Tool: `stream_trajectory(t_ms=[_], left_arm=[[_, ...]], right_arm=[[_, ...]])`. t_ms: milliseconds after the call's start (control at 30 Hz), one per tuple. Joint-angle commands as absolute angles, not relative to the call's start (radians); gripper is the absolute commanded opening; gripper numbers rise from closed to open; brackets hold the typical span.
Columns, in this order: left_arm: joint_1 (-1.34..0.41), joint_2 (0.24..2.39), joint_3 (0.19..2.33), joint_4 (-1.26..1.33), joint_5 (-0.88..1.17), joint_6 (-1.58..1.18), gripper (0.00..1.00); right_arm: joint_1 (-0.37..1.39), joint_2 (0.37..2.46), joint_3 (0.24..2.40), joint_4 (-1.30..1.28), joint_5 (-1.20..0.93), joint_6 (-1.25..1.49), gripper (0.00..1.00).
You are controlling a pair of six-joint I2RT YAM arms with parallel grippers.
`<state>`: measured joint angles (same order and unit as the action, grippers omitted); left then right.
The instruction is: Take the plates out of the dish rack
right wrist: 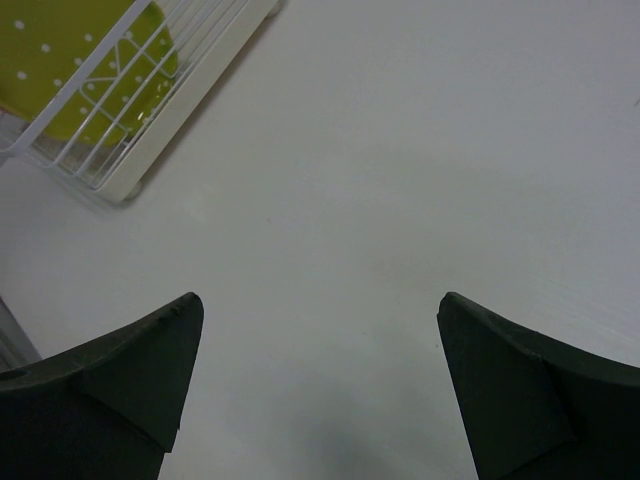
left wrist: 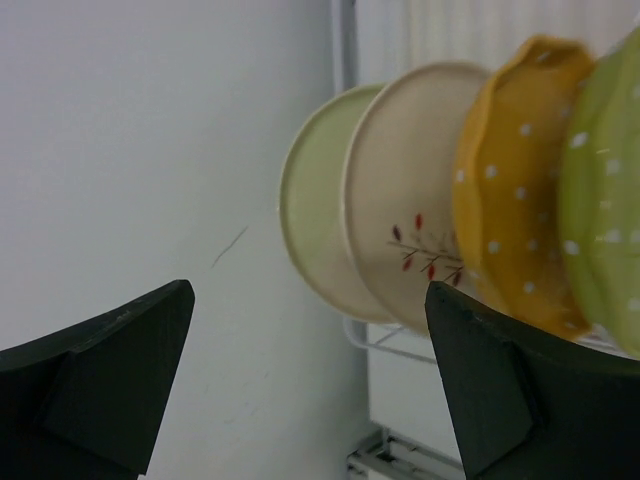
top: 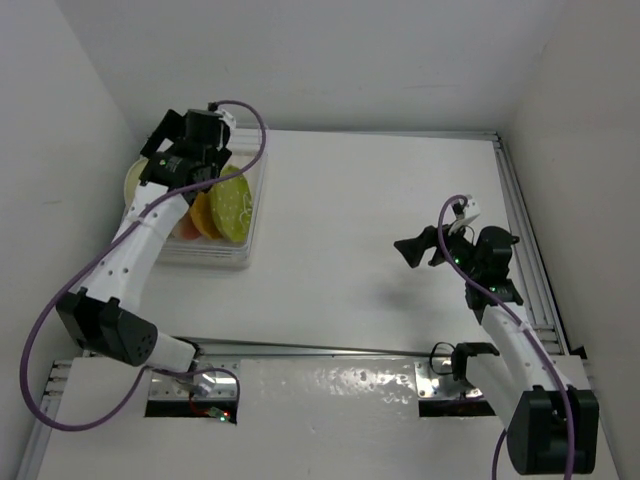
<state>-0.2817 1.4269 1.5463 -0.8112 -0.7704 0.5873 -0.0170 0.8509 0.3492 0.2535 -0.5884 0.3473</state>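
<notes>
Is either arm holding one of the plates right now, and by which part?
Nothing is held. The left gripper and right gripper have open, empty jaws.

Even, diffuse light is coming from overhead, white walls bouncing it around. Arms are casting only soft, faint shadows on the table (top: 380,250). Glossy near strip of the table is throwing patchy glare. Left wrist view is running soft: the plates (left wrist: 450,220) are blurring, worst at the right edge, and the near fingertips (left wrist: 110,370) are out of focus too. Right wrist view is looking sharper; the dish rack (right wrist: 150,100) wires are reading cleanly.
</notes>
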Motion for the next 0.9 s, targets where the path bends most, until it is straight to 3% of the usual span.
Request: stream_trajectory(t_ms=[0, 33, 133, 200, 233, 267, 333, 400, 467, 700, 867], left_arm=[[-0.288, 1.348, 1.698, -0.915, -0.507, 0.47, 1.0], [-0.288, 1.351, 1.695, -0.934, -0.445, 0.434, 0.99], [-0.288, 1.374, 1.634, -0.975, -0.266, 0.271, 0.76], [-0.288, 1.393, 1.585, -0.988, -0.18, 0.206, 0.32], [-0.288, 1.407, 1.568, -0.982, -0.116, 0.14, 0.24], [-0.288, 1.414, 1.548, -0.971, -0.101, 0.112, 0.33], [-0.288, 1.44, 1.506, -0.942, -0.121, 0.074, 0.65], [-0.288, 1.453, 1.484, -0.922, -0.172, 0.064, 0.65], [-0.288, 1.453, 1.462, -0.867, -0.228, 0.054, 0.72], [-0.288, 1.492, 1.371, -0.746, -0.377, 0.009, 0.67], [-0.287, 1.543, 1.312, -0.692, -0.338, -0.027, 0.53]], right_arm=[[-0.014, 0.868, 0.368, 0.307, -0.658, 0.377, 0.99], [-0.014, 0.871, 0.368, 0.307, -0.658, 0.382, 0.99], [-0.014, 0.88, 0.364, 0.313, -0.658, 0.399, 0.99], [-0.014, 0.881, 0.364, 0.318, -0.663, 0.406, 0.99], [-0.014, 0.881, 0.357, 0.321, -0.663, 0.416, 0.99], [-0.014, 0.879, 0.354, 0.325, -0.663, 0.422, 0.99], [-0.014, 0.876, 0.345, 0.339, -0.663, 0.434, 0.99], [-0.014, 0.871, 0.338, 0.342, -0.664, 0.442, 0.99], [-0.014, 0.865, 0.333, 0.341, -0.663, 0.451, 0.99], [-0.014, 0.816, 0.293, 0.333, -0.65, 0.471, 0.99], [-0.014, 0.784, 0.288, 0.305, -0.62, 0.456, 0.99]])
